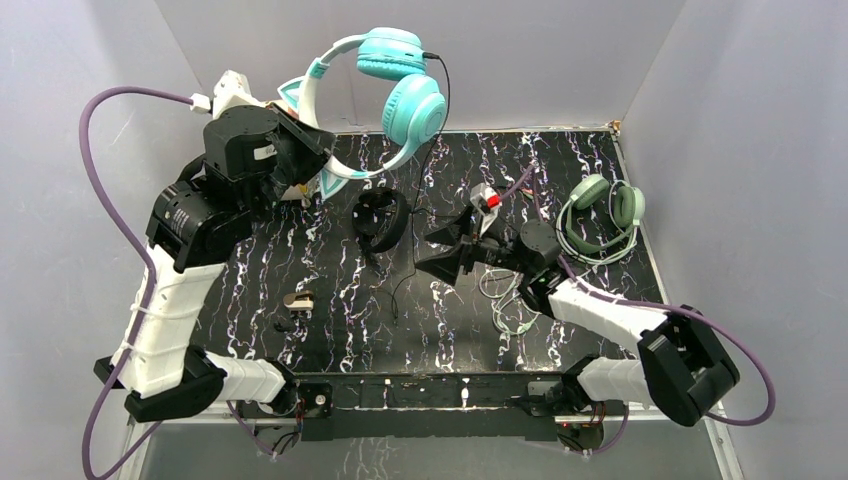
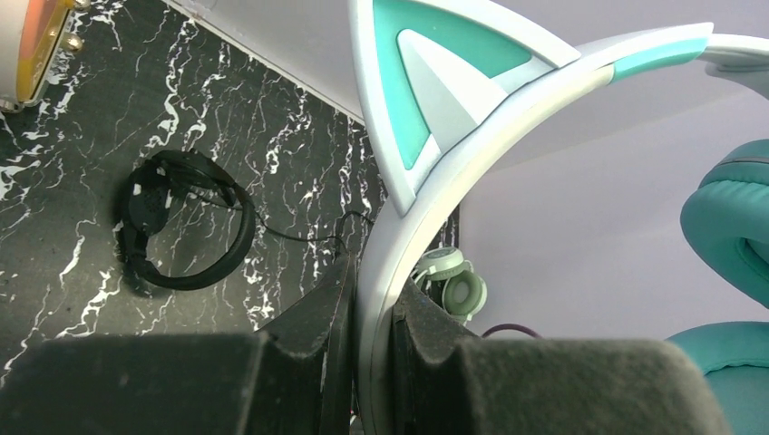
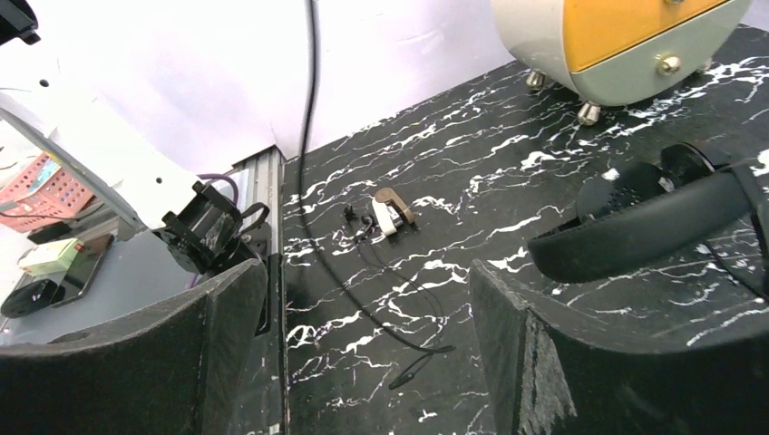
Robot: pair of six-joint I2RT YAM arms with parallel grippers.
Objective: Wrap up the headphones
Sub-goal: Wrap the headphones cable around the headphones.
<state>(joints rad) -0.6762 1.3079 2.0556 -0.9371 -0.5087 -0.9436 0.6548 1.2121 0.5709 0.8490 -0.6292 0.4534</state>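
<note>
Clamped tight in the left gripper (image 2: pixel 372 313): the white cat-ear band of the teal over-ear headset (image 1: pixel 400 85), pinched between the two dark fingers (image 2: pixel 308 335) just below one teal-and-white ear. Held up in the air, above and just beyond the all-black over-ear headset (image 1: pixel 381 221), both padded teal cups hanging clear of the black, white-veined tabletop (image 1: pixel 300 250). Trailing from the upper cup, a thin black cable (image 1: pixel 443 120), dropping just right of the all-black over-ear headset and ending on the tabletop on its near side.

Spread wide and holding nothing: the right gripper (image 3: pixel 367 308), hovering well above the tabletop just right of the all-black over-ear headset and pointed toward it. Seen ahead between its open fingers, ungripped, the thin black cable.

Lying flat on the tabletop: the all-black over-ear headset itself. Well to its right, also flat on the tabletop, the pale sage-green over-ear headset (image 1: pixel 600 215), with a light cable (image 1: pixel 510 300) looped around it and straggling loose under the right arm.

To the near left of the all-black over-ear headset, apart from it, a small brown-and-white object (image 1: pixel 298 300), too small to identify. To its far left, a rounded grey-and-orange thing (image 3: pixel 626 36) on small brass feet.
</note>
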